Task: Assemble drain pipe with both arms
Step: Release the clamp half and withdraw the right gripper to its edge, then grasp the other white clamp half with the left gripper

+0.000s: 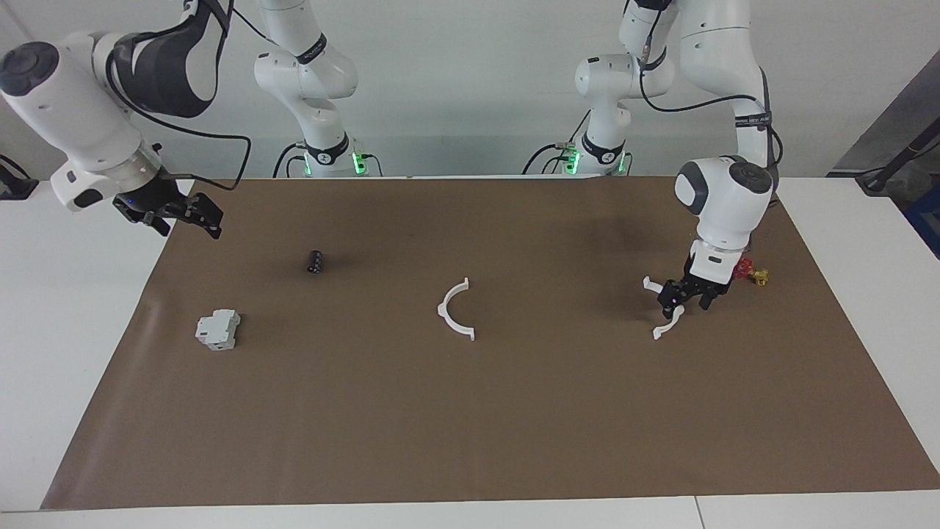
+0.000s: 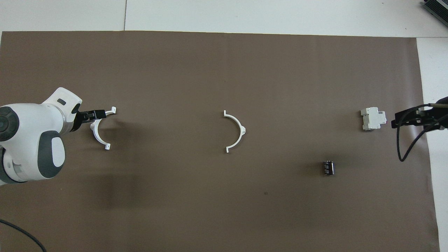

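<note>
One white half-ring (image 1: 457,310) of the drain pipe lies flat at the middle of the brown mat; it also shows in the overhead view (image 2: 238,131). The second half-ring (image 1: 663,327) (image 2: 99,135) lies toward the left arm's end of the table. My left gripper (image 1: 689,300) (image 2: 91,117) is low at that half-ring's arc, with its fingers apart on either side of it. My right gripper (image 1: 187,218) (image 2: 397,123) is open, empty and raised over the mat's edge at the right arm's end.
A grey-white blocky box (image 1: 217,328) (image 2: 373,118) and a small black cylinder (image 1: 314,261) (image 2: 328,167) lie toward the right arm's end. A small red and yellow object (image 1: 753,274) sits beside the left gripper, nearer to the robots. The brown mat (image 1: 470,441) covers the table.
</note>
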